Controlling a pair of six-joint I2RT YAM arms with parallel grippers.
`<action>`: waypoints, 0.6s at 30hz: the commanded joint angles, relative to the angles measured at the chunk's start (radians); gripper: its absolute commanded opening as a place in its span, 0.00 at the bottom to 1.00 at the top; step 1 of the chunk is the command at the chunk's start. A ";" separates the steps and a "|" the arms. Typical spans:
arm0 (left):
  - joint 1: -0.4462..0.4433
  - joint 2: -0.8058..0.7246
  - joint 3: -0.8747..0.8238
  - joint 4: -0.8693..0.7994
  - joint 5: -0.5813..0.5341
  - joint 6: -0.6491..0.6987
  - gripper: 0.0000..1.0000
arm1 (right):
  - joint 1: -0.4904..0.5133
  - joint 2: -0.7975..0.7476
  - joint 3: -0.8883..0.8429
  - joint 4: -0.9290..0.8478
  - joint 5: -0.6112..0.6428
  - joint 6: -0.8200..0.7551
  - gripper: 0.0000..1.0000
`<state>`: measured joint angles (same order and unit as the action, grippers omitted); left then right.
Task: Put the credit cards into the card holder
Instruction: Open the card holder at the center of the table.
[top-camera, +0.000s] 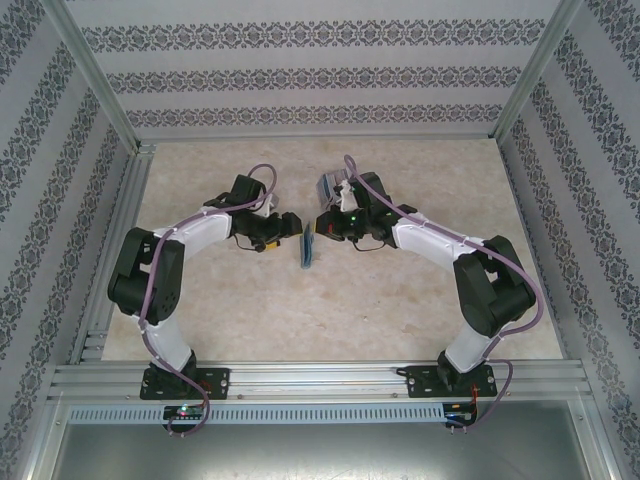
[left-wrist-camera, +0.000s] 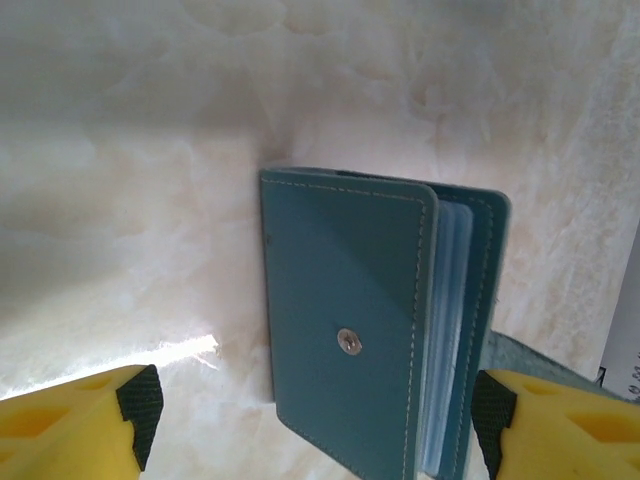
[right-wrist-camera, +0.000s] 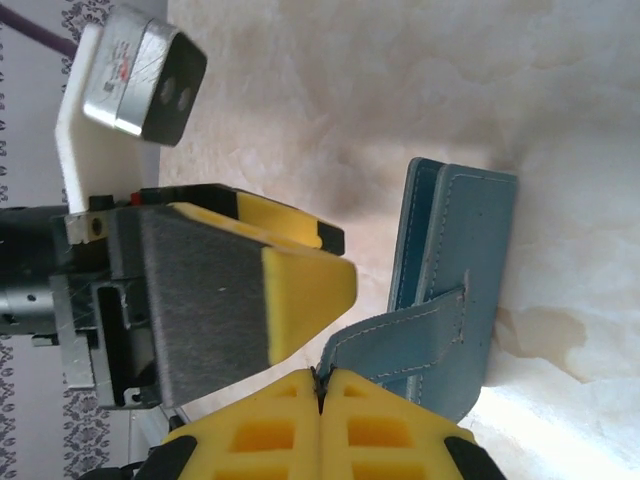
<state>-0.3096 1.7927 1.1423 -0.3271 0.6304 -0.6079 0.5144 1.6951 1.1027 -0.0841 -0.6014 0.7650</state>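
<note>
Right wrist view: right gripper (right-wrist-camera: 320, 378) pinches the card holder (right-wrist-camera: 455, 240) by its strap tab (right-wrist-camera: 400, 335), bottom centre. Left wrist view: left gripper (left-wrist-camera: 315, 410) spread wide, straddling it upright. Top view: credit cards (top-camera: 333, 186) upper centre.

The card holder (top-camera: 307, 247) stands on edge in the middle of the table (top-camera: 400, 300), between the left gripper (top-camera: 283, 229) on its left and the right gripper (top-camera: 326, 228) on its right, its strap (right-wrist-camera: 400, 335) caught in the latter's fingers. Behind the right gripper lie what seem the credit cards (top-camera: 335, 186).

patterned walls (top-camera: 300, 80), marble tabletop (top-camera: 330, 310), alu frame (top-camera: 320, 378)
</note>
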 joint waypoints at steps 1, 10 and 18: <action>-0.015 0.026 0.032 0.034 0.028 -0.009 0.83 | 0.016 -0.015 0.024 0.013 -0.023 0.010 0.00; -0.026 0.050 -0.004 0.070 0.040 -0.016 0.69 | 0.025 0.001 0.034 -0.004 -0.015 -0.003 0.00; -0.026 0.055 0.009 0.050 0.024 0.010 0.43 | -0.007 -0.012 -0.014 -0.019 0.008 -0.016 0.00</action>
<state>-0.3237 1.8381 1.1450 -0.2867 0.6537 -0.6132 0.5259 1.6951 1.1099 -0.0967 -0.6006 0.7605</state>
